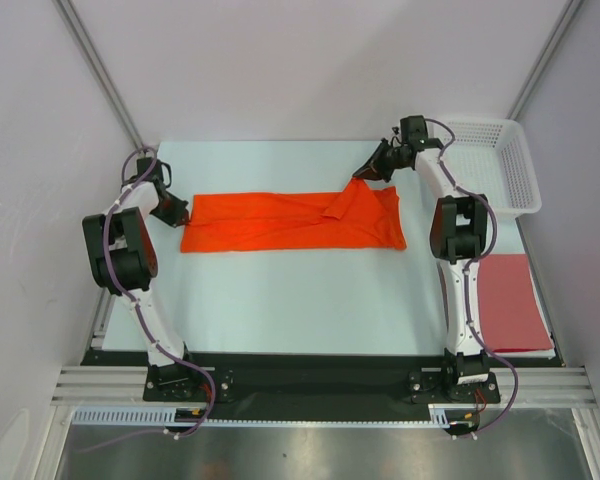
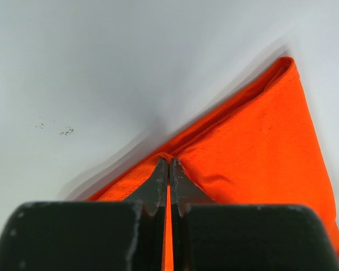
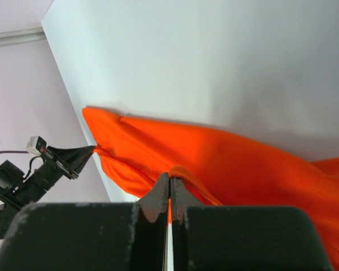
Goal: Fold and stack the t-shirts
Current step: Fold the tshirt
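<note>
The bright orange t-shirt (image 1: 280,222) lies stretched in a long band across the middle of the table. My left gripper (image 1: 176,212) is shut on its left end; the left wrist view shows orange cloth (image 2: 260,152) pinched between the jaws (image 2: 169,165). My right gripper (image 1: 365,176) is shut on the shirt's far right edge and holds that corner lifted and folded over; the cloth (image 3: 243,164) shows in the right wrist view at the gripper (image 3: 170,179). The dull brick-red t-shirt (image 1: 510,302) lies folded flat at the table's right front.
A white plastic lattice basket (image 1: 495,165) stands at the back right, beside my right arm. The pale table top (image 1: 280,300) ends at a black rail in front. White walls close in on both sides.
</note>
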### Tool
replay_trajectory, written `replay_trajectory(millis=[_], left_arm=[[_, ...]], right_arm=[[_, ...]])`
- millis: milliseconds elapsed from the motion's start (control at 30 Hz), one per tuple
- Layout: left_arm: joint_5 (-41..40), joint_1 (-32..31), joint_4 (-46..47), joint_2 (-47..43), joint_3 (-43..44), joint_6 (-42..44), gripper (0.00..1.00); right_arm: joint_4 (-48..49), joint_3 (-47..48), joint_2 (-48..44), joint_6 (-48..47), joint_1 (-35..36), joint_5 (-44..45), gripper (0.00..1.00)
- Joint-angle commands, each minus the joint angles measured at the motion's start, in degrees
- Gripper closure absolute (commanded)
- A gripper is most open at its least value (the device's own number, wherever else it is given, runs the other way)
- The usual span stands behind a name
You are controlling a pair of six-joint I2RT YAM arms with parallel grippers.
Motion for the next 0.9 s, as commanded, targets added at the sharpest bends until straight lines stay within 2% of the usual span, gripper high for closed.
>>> replay_trajectory(millis=[0,167,267,300,367,500,567,667,800,867], left_arm=[[-0.8,-0.1,-0.1,0.5,2.5,0.7,1.00],[-0.6,-0.1,-0.1,0.3,3.0,1.7,0.99],[-1.0,-0.2,0.0,0.0,3.4,3.0,0.95],[-0.9,-0.2,-0.1,-0.1,3.4,3.6,0.93],[-1.1,-0.2,0.0,-0.5,3.3,4.4,0.85],[-3.5,-0.8,0.0,-3.7,3.1,9.0,0.68],[-5.3,-1.2,0.0,-6.7,2.7,10.8,0.57],[-6.0,-1.7,-0.1,-11.3,0.4,12.3,0.54],[-5.7,-3.6,0.2,-16.9,-5.1,12.1,0.53],[-4.5,-5.0,1.4,-19.7,-8.7,11.9,0.53]], right_arm=[[3.4,4.5,1.9,1.8,0.2,-1.7,1.00],[3.5,6.1,3.4,1.8,-0.1,-1.5,1.00],[2.8,5.9,3.4,1.3,-0.4,-1.2,0.95],[2.5,5.9,3.4,0.8,-0.5,-1.2,0.88],[1.3,6.1,3.0,-0.1,-0.9,-1.2,0.82],[-2.8,6.3,0.6,-5.2,-2.5,0.7,0.59],[-6.8,6.3,-2.2,-7.7,-3.4,2.6,0.55],[-12.9,5.0,-6.2,-13.4,-4.4,6.4,0.50],[-14.5,-5.7,-17.6,-18.9,-3.1,8.3,0.46],[-13.4,-14.8,-21.3,-19.9,-2.4,8.0,0.46]])
